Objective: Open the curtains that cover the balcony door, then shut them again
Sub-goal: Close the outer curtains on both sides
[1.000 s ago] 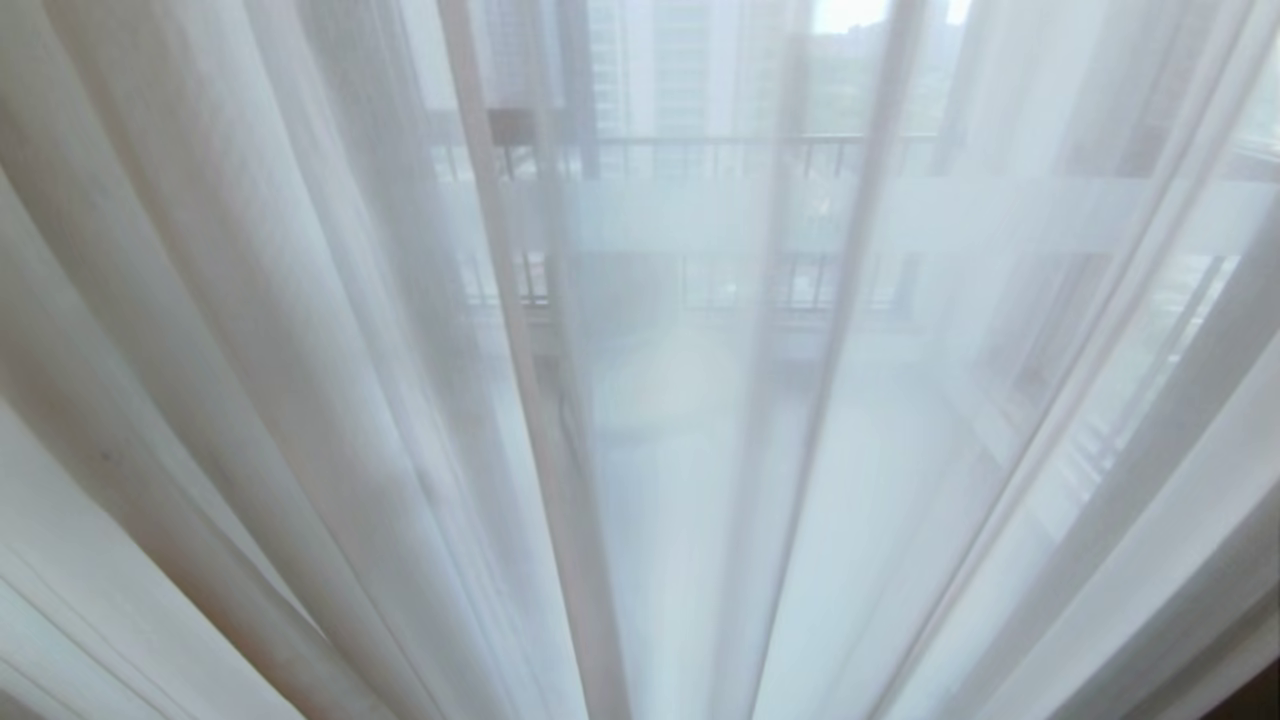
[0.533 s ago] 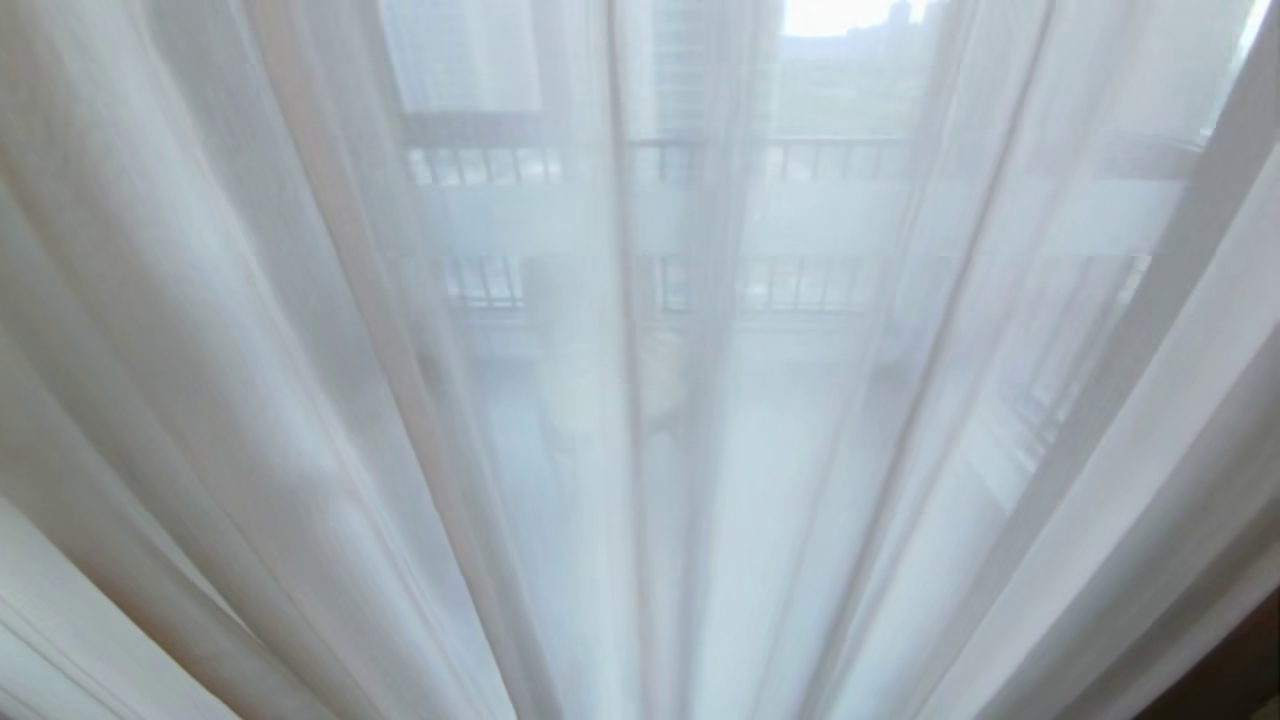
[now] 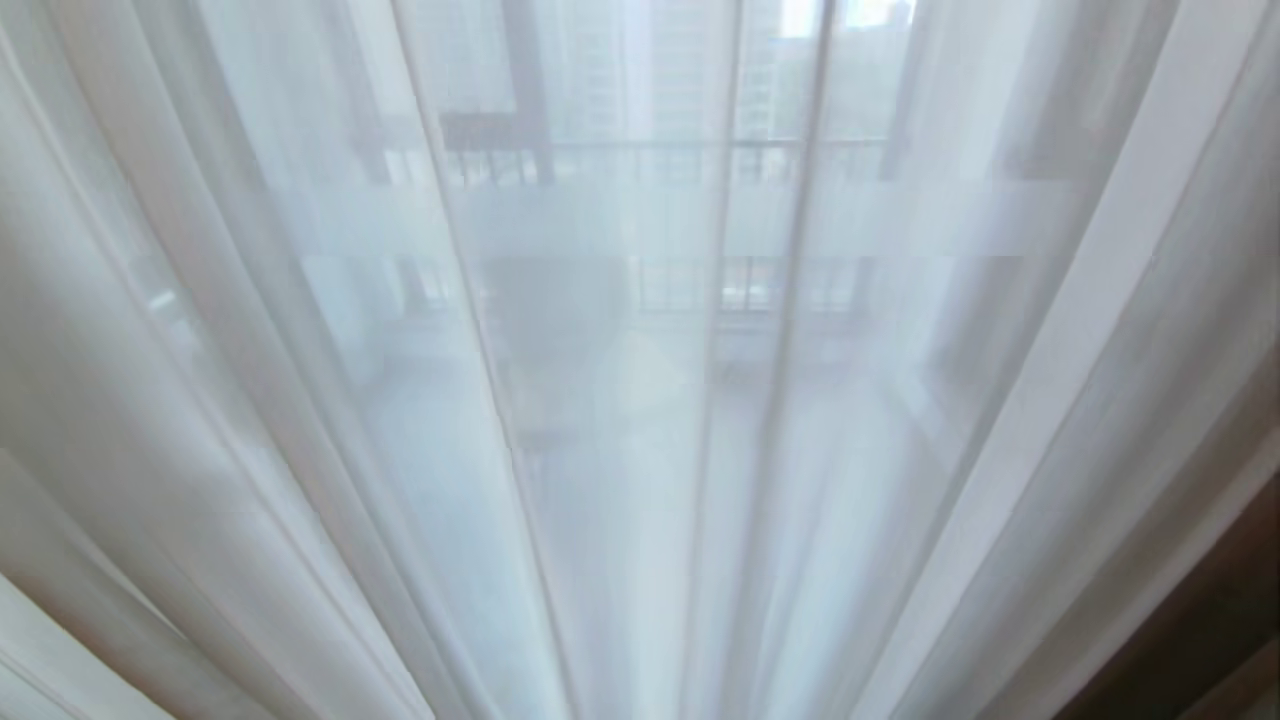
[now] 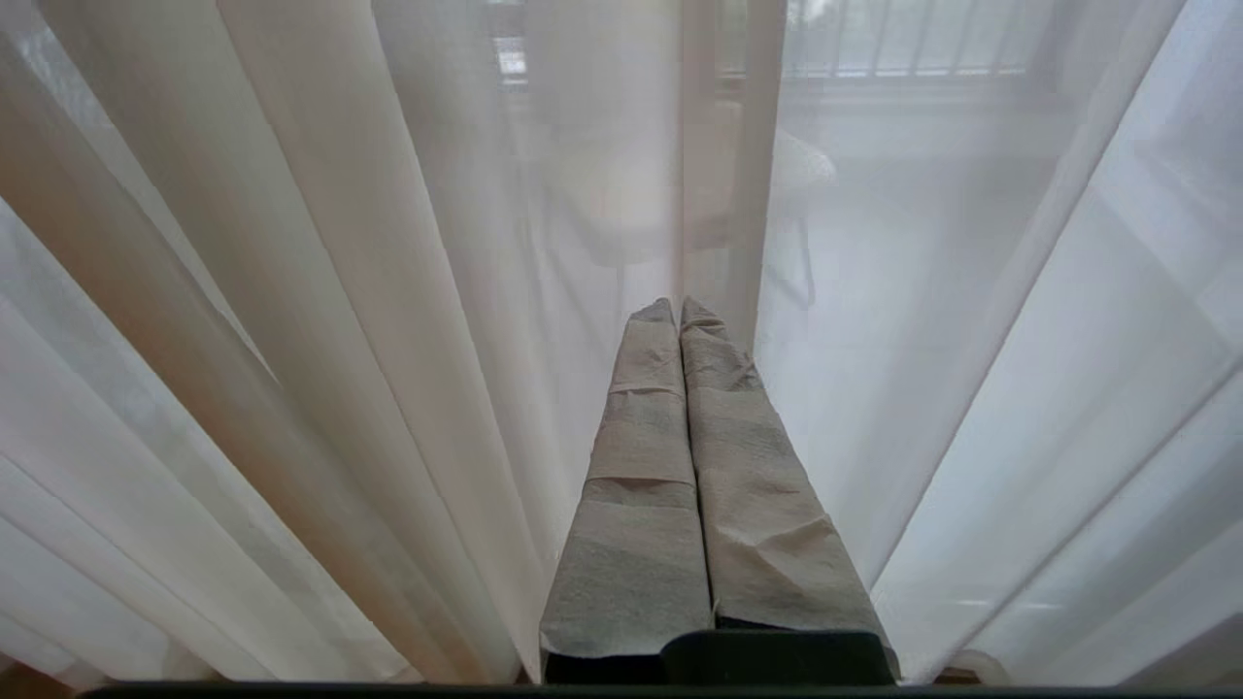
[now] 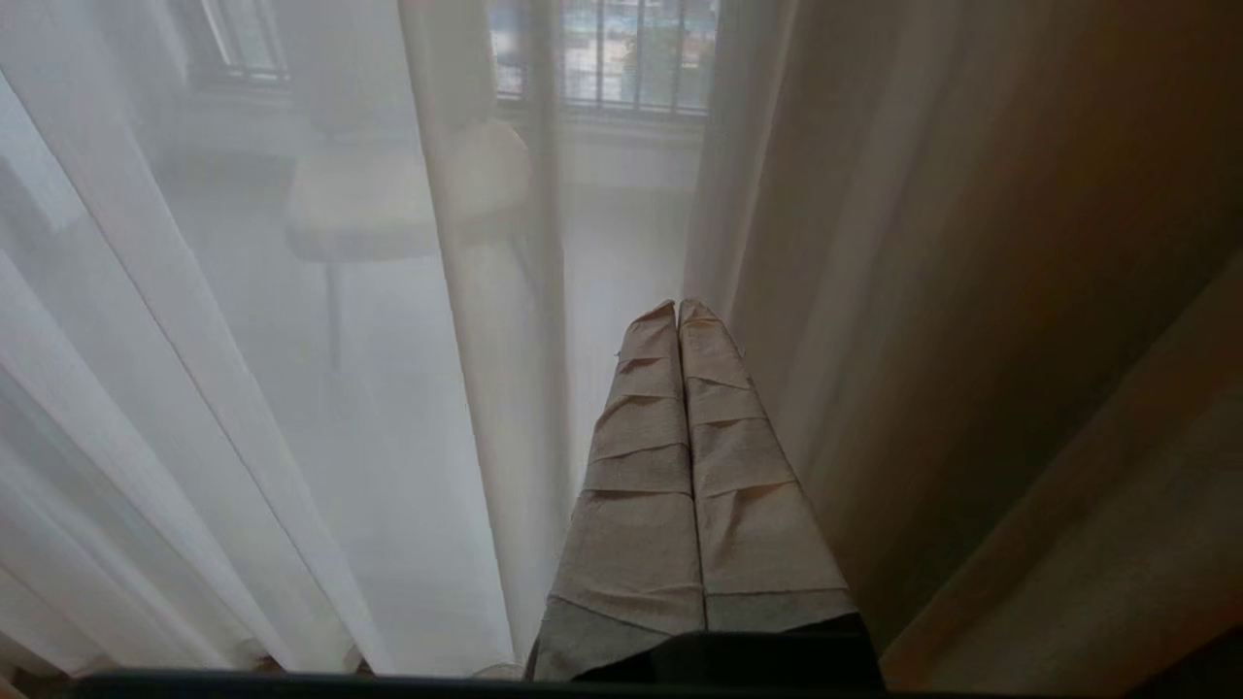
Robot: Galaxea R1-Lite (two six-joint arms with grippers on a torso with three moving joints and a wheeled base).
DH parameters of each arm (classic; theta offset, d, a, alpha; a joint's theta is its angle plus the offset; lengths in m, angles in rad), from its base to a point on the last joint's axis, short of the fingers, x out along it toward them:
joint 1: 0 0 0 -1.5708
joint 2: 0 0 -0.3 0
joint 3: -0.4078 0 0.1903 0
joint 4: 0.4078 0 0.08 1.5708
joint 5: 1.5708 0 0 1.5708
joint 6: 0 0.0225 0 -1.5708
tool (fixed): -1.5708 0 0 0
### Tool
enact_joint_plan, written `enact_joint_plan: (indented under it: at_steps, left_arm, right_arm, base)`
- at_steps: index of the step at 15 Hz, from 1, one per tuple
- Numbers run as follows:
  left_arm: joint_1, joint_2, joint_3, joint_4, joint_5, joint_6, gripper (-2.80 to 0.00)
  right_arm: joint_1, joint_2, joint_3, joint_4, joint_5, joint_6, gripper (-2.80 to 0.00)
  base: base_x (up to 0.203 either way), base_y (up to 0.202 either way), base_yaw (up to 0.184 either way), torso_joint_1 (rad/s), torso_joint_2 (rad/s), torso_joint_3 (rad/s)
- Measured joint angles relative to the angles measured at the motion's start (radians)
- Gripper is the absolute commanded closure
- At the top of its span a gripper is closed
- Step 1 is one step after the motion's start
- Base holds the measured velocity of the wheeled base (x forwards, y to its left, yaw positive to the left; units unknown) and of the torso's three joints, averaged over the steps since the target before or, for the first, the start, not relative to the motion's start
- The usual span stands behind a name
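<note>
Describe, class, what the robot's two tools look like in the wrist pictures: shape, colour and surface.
Each tool, left and right, is a pair of long fingers tapering to narrow tips. Both are wrapped in wrinkled beige-grey tape with visible overlapping bands. A dark, blackish base shows beneath the wrapping. No cables or markings show.

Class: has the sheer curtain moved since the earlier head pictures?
Cannot tell: the sheer curtain and the balcony railing behind it both shifted sideways, so the camera moved.
</note>
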State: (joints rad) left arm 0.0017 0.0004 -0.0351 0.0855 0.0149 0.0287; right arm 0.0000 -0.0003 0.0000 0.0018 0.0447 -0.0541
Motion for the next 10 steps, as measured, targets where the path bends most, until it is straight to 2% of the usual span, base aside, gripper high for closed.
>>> enact_joint_plan:
  at_steps: [8, 10]
  left_arm:
    - [0.0, 0.0, 0.0, 0.0, 0.0, 0.0, 0.0]
    - [0.0, 0.0, 0.0, 0.0, 0.0, 0.001, 0.0]
  right_arm:
    - [0.0, 0.0, 0.0, 0.0, 0.001, 0.0, 0.0]
    - [0.0, 0.0, 0.0, 0.0, 0.0, -0.001, 0.0]
  base:
    - [0.0, -0.194, 0.001, 0.003, 0.0, 0.001]
    - [0.0, -0.142, -0.002, 0.007, 0.0, 0.002]
